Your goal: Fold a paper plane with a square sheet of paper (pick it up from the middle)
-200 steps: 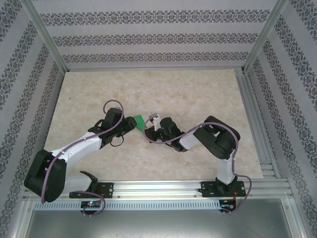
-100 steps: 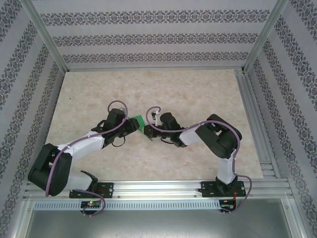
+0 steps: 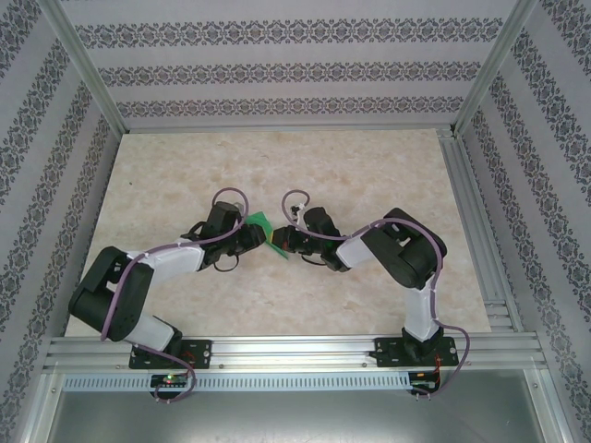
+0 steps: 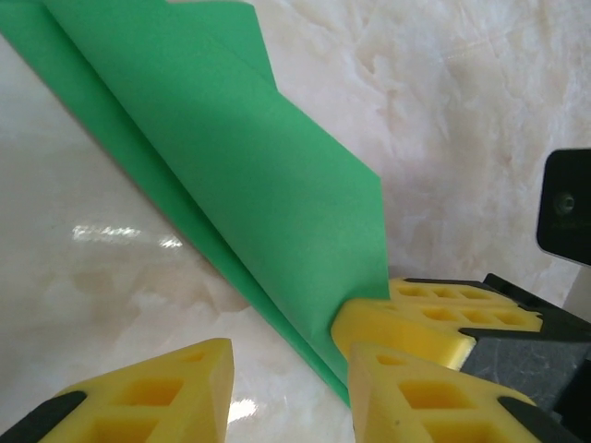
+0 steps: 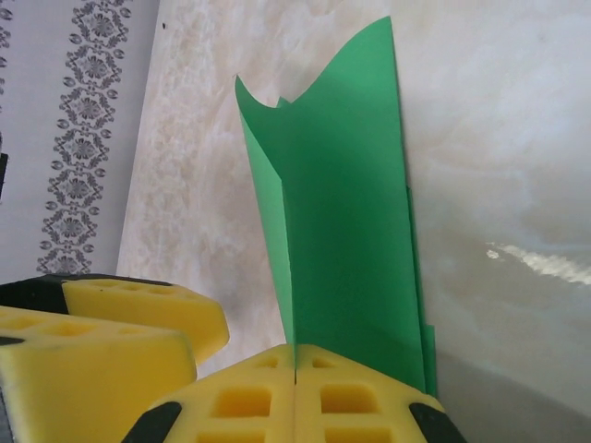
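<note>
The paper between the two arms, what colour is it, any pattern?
The paper is plain bright green, no pattern; the left wrist view shows it best.

Thin folded paper sheet (image 4: 249,185): plain bright green. Foam gripper pads (image 5: 323,397): yellow, black backing. Glossy stone-look tabletop (image 3: 277,157): cream-beige marbling. Papered enclosure walls (image 3: 277,69): white, grey floral bands. Jointed robot arms (image 3: 171,261): white and black.

Top external: high above and behind the arm bases (image 3: 171,355), looking down across the whole pale marbled counter (image 3: 369,166), far off. Left wrist: low over the counter, very close, looking along the yellow-padded left pincer (image 4: 291,351) at the bright green folded sheet of paper (image 4: 259,185). Right wrist: equally close, facing the same sheet past the yellow-padded right pincer (image 5: 295,355). Shared by all: that sheet, mid-counter.
</note>
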Available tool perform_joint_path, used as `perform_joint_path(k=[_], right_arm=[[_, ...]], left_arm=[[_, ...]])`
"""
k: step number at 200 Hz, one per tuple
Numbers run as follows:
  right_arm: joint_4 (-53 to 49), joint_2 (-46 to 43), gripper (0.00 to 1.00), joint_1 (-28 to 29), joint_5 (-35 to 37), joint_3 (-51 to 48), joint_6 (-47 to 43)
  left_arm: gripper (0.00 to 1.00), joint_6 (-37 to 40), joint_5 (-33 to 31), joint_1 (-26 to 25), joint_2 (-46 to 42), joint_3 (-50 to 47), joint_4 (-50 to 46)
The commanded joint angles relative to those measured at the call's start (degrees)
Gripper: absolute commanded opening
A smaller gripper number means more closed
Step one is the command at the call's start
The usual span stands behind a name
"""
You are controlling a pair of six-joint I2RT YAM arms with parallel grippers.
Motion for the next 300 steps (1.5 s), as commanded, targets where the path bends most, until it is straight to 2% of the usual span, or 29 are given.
perform_joint_path(k=[1, 145, 220, 300], right_arm=[[4.87, 1.87, 0.00, -0.90, -1.64, -1.05, 3.59], [5.34, 3.82, 0.00, -3.25, -0.44, -3.18, 8.46], [3.83, 5.44, 0.00, -4.39, 0.53, -4.17, 12.39], [1.88, 6.15, 0.00, -4.76, 1.05, -4.22, 12.89]], left_arm=[[0.37, 2.35, 1.95, 0.37, 2.02, 2.27, 4.43], [0.30, 4.33, 4.99, 0.00, 10.37, 5.92, 9.21], [0.29, 5.04, 6.68, -0.24, 11.66, 6.23, 12.89], [0.27, 5.08, 6.49, -0.59, 15.71, 8.68, 12.93]])
